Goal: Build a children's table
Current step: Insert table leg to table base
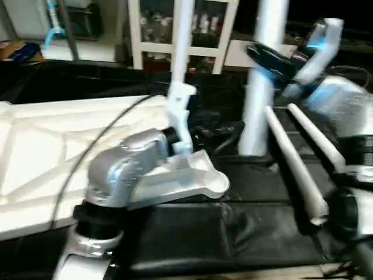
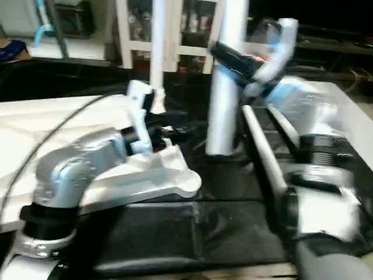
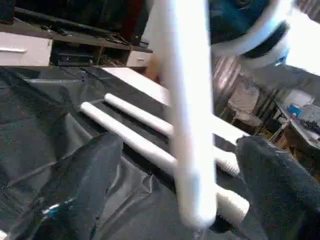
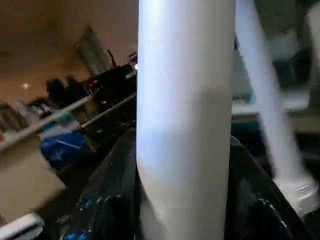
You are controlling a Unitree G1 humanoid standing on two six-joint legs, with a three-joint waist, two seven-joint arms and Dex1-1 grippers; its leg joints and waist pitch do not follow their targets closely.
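The table top (image 1: 35,151) lies ribbed side up on the left. A thin white leg (image 1: 183,41) stands upright by its far right corner, its lower end hidden behind my left wrist. My left gripper (image 3: 179,145) is open at the lower end of a thicker upright leg, with a gap between it and each of the black fingers (image 3: 90,180). My right gripper (image 1: 271,61) is shut on this same thicker leg (image 1: 258,99), whose lower end is near the black mat. In the right wrist view, that leg (image 4: 185,110) sits tight between the fingers. Two more legs (image 1: 294,166) lie side by side on the mat.
A black mat (image 1: 192,233) covers the work surface. White shelving (image 1: 151,29) with small items stands at the back. A black cable (image 1: 99,140) runs over the table top to my left forearm (image 1: 128,169).
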